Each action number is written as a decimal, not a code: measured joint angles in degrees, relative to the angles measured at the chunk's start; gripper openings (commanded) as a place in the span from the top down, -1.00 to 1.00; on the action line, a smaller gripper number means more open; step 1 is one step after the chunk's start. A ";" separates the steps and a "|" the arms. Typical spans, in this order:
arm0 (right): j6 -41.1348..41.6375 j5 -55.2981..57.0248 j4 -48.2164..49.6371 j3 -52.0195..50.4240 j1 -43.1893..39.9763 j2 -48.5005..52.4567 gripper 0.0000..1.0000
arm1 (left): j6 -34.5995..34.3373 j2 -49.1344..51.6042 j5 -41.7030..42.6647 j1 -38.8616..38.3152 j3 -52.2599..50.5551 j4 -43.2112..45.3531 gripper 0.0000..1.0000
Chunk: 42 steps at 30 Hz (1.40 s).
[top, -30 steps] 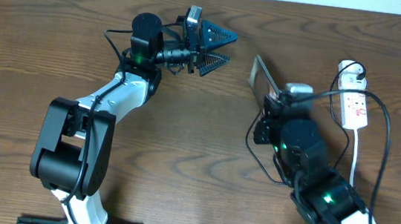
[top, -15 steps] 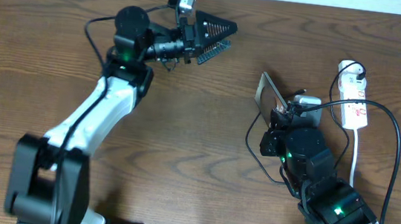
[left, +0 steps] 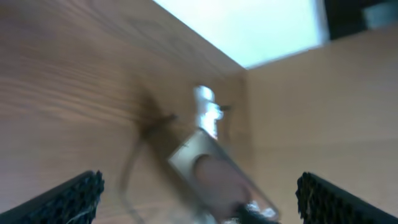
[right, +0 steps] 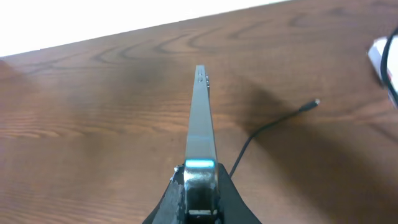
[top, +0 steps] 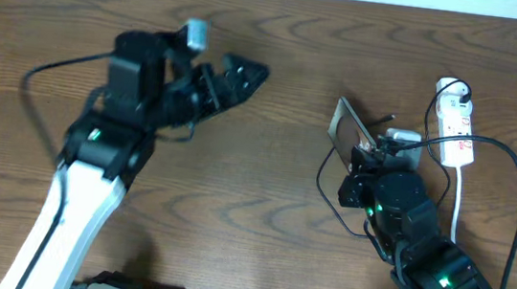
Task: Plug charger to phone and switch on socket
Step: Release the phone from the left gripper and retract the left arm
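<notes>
My right gripper (top: 366, 151) is shut on the dark grey phone (top: 347, 127) and holds it tilted up on its edge above the table. In the right wrist view the phone (right: 200, 118) shows edge-on between the shut fingers (right: 200, 182). The thin black charger cable (right: 261, 134) lies on the table right of the phone, its small plug tip (right: 316, 101) free. The cable also loops beside the right arm in the overhead view (top: 323, 190). The white power strip (top: 455, 127) lies at the far right. My left gripper (top: 237, 73) is open and empty, well left of the phone.
The strip's white cord (top: 461, 199) runs toward the front edge. A thicker black cable (top: 515, 181) arcs over the right arm. The left wrist view is blurred; it shows the phone (left: 214, 174) and the strip (left: 205, 102) ahead between the open fingers (left: 199, 190).
The left arm has swung left and toward the front, its open gripper moving with it. The right gripper with the phone has shifted slightly right and forward.
</notes>
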 measured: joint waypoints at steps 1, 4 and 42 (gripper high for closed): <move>2.08 -0.59 -1.29 0.04 0.00 -0.13 0.98 | 1.55 -2.03 -2.69 -0.02 0.02 -2.54 -1.00; 5.44 -2.05 -3.21 0.04 0.00 0.33 0.98 | 5.29 -6.47 -9.64 0.00 0.09 -9.31 -1.00; 20.52 -44.28 39.28 -2.78 -17.42 28.59 0.98 | 8.22 -40.11 -40.54 0.00 0.04 -45.57 -1.00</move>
